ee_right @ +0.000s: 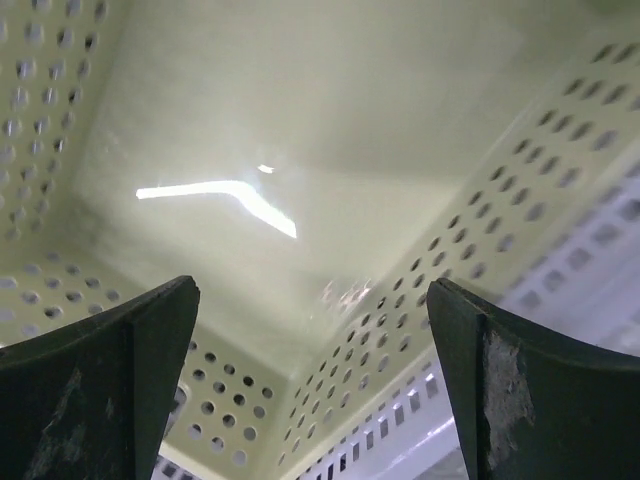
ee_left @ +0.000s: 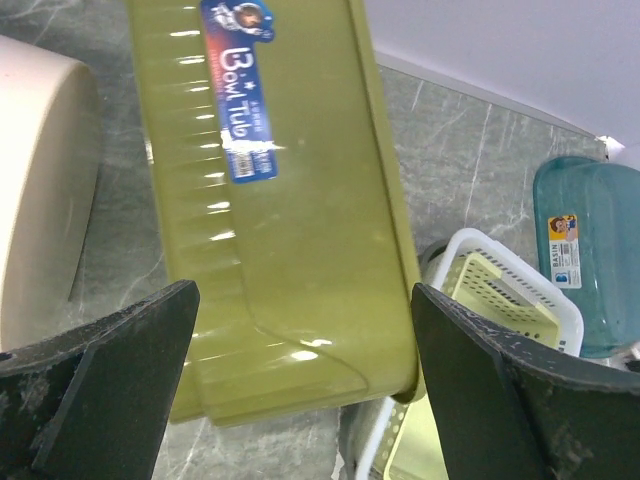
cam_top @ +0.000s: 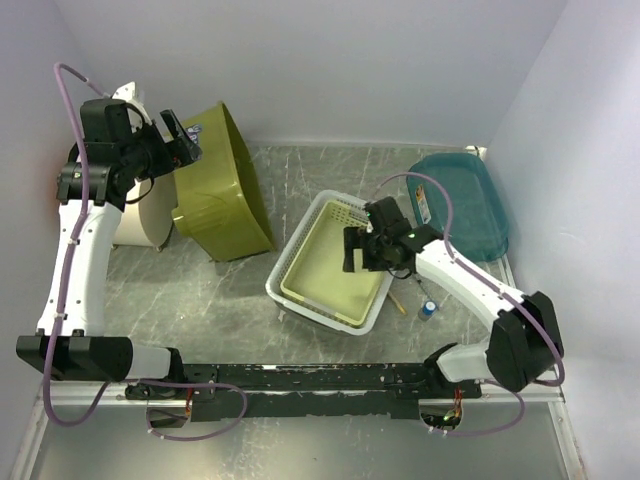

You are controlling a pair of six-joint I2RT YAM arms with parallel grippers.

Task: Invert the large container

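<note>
Top external view: the tub (cam_top: 222, 190) (big olive one, the task item afaict) is in the far-left corner of the table. It's not flat, it's tipped up on its side, right next to a cream bin (cam_top: 140, 215) by the left edge. Its long axis runs roughly far edge to near edge, slanting a bit toward the table's middle at the near end.

The left gripper (cam_top: 186, 140) hangs over the tub's far, upper end. In the left wrist view the fingers are spread wide w/ nothing in them. The tub's ribbed wall w/ the sticker fills the gap between them and its rim lip runs along the right side. I can't tell for sure if a finger touches it, looks like not. Also can't say which way the mouth faces.

The right gripper (cam_top: 358, 250) is mid-table over the yellow basket (cam_top: 325, 265), which is nested in a white basket (cam_top: 300, 305). It's spread too and holds nothing, and it's well apart from the tub.

So imo this is the left arm's job, it's way nearer. What matters is that the rim lies along the gripper's right side, lengthwise away from the wrist. My guess is it needs to get on that lip, then push the tub the rest of the way over, mouth down.
</note>
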